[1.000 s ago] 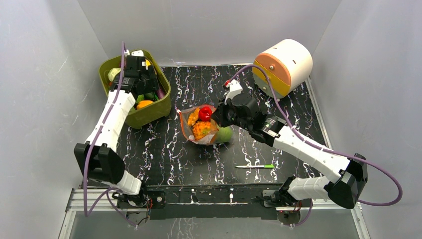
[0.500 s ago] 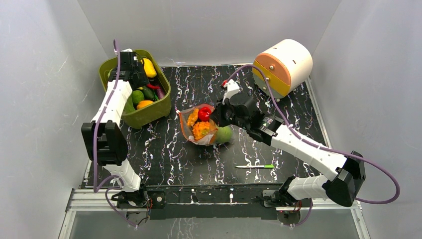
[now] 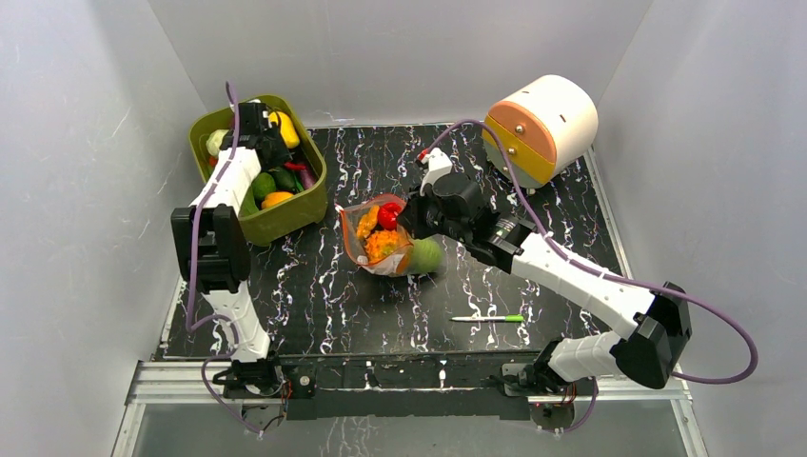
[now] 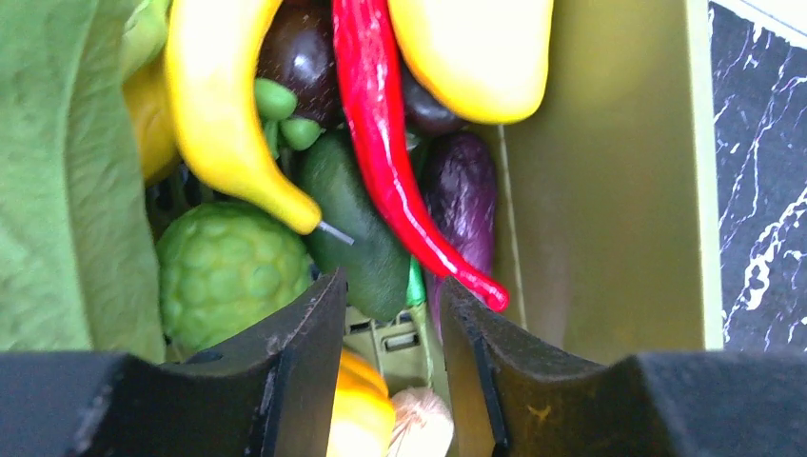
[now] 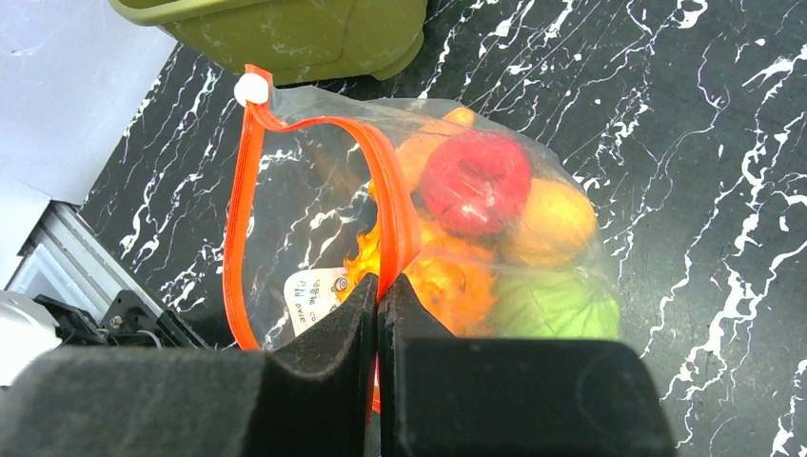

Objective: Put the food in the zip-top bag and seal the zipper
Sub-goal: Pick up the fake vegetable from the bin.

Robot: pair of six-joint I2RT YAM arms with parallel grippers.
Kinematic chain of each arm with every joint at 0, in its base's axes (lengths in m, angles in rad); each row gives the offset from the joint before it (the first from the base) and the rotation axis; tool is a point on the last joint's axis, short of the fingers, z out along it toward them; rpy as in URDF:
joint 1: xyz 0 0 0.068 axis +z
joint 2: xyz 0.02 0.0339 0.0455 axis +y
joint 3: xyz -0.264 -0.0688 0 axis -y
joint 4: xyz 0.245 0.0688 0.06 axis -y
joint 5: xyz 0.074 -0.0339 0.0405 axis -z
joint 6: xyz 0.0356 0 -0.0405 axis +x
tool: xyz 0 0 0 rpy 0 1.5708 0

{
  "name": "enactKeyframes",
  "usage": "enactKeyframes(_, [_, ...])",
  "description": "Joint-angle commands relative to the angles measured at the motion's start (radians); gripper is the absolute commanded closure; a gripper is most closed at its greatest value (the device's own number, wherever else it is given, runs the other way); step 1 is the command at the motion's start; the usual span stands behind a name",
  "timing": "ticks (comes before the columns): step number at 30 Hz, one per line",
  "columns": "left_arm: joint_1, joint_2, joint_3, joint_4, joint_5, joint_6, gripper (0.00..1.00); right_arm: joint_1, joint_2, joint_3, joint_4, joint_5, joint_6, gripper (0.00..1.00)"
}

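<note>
Narrowing left gripper [image 4: 388, 297] over food [image 4: 352, 238]

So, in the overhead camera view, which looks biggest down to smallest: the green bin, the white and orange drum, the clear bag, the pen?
1. green bin
2. white and orange drum, only slightly smaller-looking
3. zip-top bag
4. pen, by far the thinnest, though nearly as long as the bag

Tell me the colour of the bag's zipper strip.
Orange-red. The zipper shows best in the right wrist view.
</note>
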Motion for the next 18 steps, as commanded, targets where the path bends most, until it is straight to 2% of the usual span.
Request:
enactKeyframes(1, [0.004,0.041,0.086,0.046,0.032,-0.041,0.62,-0.001,-0.003,0.073,0.059,0.012,-0.032,1.00])
enactKeyframes(8, [0.018,0.110,0.141,0.048,-0.001,-0.052,0.64,-0.001,-0.008,0.069,0.060,0.013,-0.043,1.00])
enactKeyframes(18, [0.043,0.184,0.178,0.068,0.028,-0.070,0.67,-0.001,-0.014,0.068,0.055,0.042,-0.051,1.00])
